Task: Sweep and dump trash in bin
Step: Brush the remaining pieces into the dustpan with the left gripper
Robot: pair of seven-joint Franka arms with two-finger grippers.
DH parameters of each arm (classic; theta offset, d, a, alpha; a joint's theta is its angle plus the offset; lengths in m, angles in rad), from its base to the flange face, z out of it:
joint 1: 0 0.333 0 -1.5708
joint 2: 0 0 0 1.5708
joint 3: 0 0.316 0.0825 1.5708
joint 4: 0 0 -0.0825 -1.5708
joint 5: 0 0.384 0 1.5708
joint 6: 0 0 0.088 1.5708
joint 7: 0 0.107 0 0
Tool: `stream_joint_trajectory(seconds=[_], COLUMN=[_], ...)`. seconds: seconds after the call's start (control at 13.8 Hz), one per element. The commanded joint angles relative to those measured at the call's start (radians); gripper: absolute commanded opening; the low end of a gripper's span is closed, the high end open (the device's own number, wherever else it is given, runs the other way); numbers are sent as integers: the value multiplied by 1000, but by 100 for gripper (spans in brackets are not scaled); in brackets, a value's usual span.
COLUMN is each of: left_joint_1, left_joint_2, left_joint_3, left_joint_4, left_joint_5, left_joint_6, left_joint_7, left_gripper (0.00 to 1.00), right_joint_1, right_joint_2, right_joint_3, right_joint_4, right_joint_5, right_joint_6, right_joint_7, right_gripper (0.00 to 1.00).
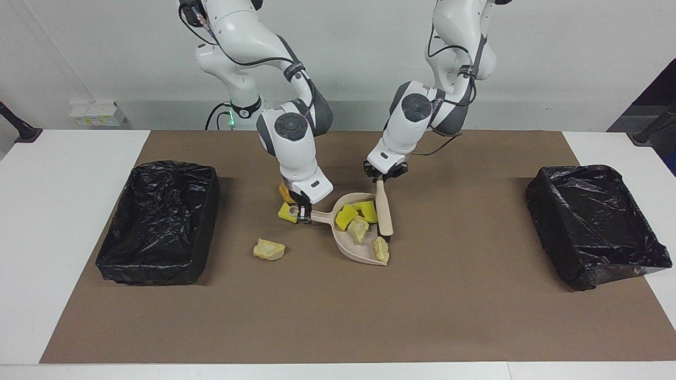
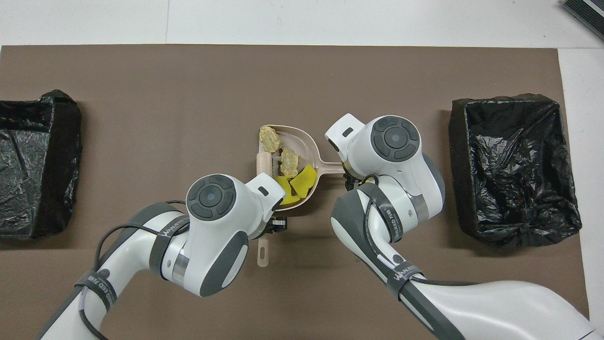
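While the right pincer (image 1: 302, 212) pinches the dustpan's handle low on the table (image 1: 79, 211), I note the beige dustpan (image 1: 346, 244) lies flat on the brown mat (image 1: 422, 306) near the middle, its open mouth turned toward the left arm's end. The left pincer (image 1: 381, 177) is clamped on the upper end of the beige brush (image 1: 384, 211), and the brush hangs slanted with its bristle end down against the mouth of the pan.

Trash count as I see it in the facing view:
- Two yellow sponge pieces (image 1: 346, 215) inside the pan, side by side at the end nearer the robots, one touching the brush.
- One tan chunk (image 1: 358, 229) in the middle of the pan.
- One tan chunk (image 1: 381, 250) at the pan's lip, farther from the robots, just beside the bristles.
- One yellow scrap (image 1: 285, 212) on the mat, touching the tip of the handle at the right pincer.
- One orange-brown chunk (image 1: 285, 193) just nearer the robots than that scrap, partly hidden by the right wrist.
- One tan chunk (image 1: 269, 249) loose on the mat, farther from the robots than the handle and apart from the pan.

Two bins with black liners stand at the ends of the mat: one bin (image 1: 158, 221) at the right arm's end, the other bin (image 1: 594, 224) at the left arm's end. Both are well apart from the pan.
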Motion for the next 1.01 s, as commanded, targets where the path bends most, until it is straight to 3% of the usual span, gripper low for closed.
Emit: stream_joint_trajectory(seconds=[0.0, 0.43, 0.72, 0.94], left_joint_1=[3, 100, 176, 239], left_joint_2=[-12, 4, 7, 53], left_joint_3=[21, 26, 27, 27], left_joint_4=[-7, 58, 58, 149], left_joint_5=[-6, 60, 110, 179], left_joint_6=[-12, -84, -99, -175], left_joint_7=[19, 48, 103, 131], left_gripper=[0, 0, 0, 0], right_joint_1=[-6, -26, -55, -79], right_joint_2=[4, 3, -3, -15], right_joint_3=[7, 7, 7, 7], right_joint_4=[5, -3, -6, -6], right_joint_5=[18, 21, 125, 154], right_joint_6=[14, 16, 36, 26], right_joint_7=[4, -48, -158, -204], right_gripper=[0, 0, 0, 0])
